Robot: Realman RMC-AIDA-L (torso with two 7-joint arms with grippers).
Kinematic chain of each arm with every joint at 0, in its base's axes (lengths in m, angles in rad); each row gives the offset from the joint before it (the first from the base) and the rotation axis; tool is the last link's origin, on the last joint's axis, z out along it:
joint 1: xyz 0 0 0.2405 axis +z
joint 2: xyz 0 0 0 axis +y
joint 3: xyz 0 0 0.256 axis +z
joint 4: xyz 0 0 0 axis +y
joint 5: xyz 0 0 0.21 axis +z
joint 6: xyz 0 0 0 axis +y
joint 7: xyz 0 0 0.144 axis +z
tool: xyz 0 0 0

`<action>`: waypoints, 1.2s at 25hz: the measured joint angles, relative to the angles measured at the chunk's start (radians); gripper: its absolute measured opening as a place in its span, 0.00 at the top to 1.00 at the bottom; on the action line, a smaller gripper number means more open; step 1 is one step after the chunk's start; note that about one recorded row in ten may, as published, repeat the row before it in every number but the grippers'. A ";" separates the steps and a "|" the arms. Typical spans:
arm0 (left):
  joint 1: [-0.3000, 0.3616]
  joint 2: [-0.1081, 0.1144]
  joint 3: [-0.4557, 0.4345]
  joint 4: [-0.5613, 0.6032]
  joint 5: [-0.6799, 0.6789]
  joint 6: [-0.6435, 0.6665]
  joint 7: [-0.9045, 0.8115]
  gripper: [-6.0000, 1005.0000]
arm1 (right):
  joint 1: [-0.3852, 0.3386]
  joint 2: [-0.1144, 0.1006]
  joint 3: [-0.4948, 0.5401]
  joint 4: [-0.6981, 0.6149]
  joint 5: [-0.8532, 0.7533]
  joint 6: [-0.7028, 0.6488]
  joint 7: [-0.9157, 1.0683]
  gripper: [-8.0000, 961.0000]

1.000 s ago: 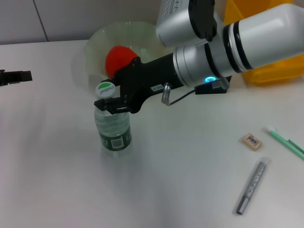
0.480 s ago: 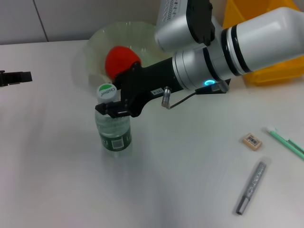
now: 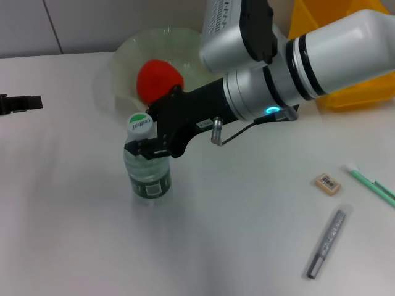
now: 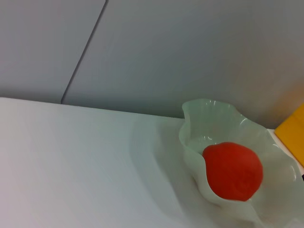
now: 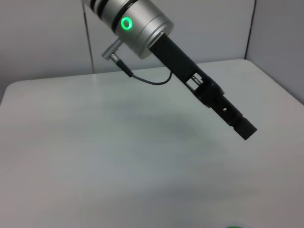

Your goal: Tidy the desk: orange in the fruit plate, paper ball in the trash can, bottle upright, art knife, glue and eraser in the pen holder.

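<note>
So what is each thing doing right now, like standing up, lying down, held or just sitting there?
bottle: standing upright on the table, cap on.
right gripper: fingers around the bottle's neck, just under the cap.
orange: sitting inside the fruit plate.
fruit plate: upright on the table, holding only the orange.
eraser: lying flat on the table, untouched.
left gripper: off at the table's left edge, holding nothing.

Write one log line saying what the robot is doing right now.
right gripper: at neck of upright bottle | left gripper: parked at table's left edge | orange: in fruit plate
</note>
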 joint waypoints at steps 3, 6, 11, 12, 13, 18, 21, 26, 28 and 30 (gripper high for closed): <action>0.002 0.000 0.000 0.000 0.000 0.000 0.001 0.55 | 0.003 0.000 -0.004 0.000 -0.005 -0.004 0.000 0.53; 0.003 0.000 0.000 -0.001 0.000 0.002 0.001 0.55 | 0.006 0.000 -0.005 -0.001 -0.014 -0.005 0.001 0.52; 0.005 0.000 0.000 -0.001 0.000 0.003 0.001 0.55 | 0.014 0.000 -0.005 0.002 -0.025 -0.006 0.001 0.51; 0.005 0.000 0.000 -0.001 0.000 0.003 0.001 0.55 | 0.015 0.000 -0.005 0.003 -0.030 -0.006 0.004 0.51; 0.005 0.000 0.000 -0.001 0.000 0.003 0.001 0.55 | 0.017 0.000 -0.004 0.003 -0.038 -0.007 0.009 0.51; 0.005 0.000 0.000 -0.001 0.000 0.003 0.001 0.55 | 0.028 0.000 -0.002 0.003 -0.061 -0.012 0.030 0.49; 0.005 0.000 0.000 -0.001 -0.001 0.003 0.001 0.55 | 0.028 0.000 -0.001 -0.001 -0.061 -0.017 0.030 0.49; 0.004 0.000 0.000 -0.001 -0.002 0.004 0.001 0.55 | 0.038 0.000 0.002 -0.002 -0.061 -0.028 0.035 0.48; 0.004 0.000 0.000 -0.001 -0.002 0.004 0.001 0.55 | 0.040 0.000 0.004 -0.005 -0.060 -0.031 0.036 0.47; 0.006 0.000 0.000 -0.001 -0.002 0.005 0.001 0.55 | 0.041 0.000 0.004 -0.009 -0.058 -0.033 0.036 0.47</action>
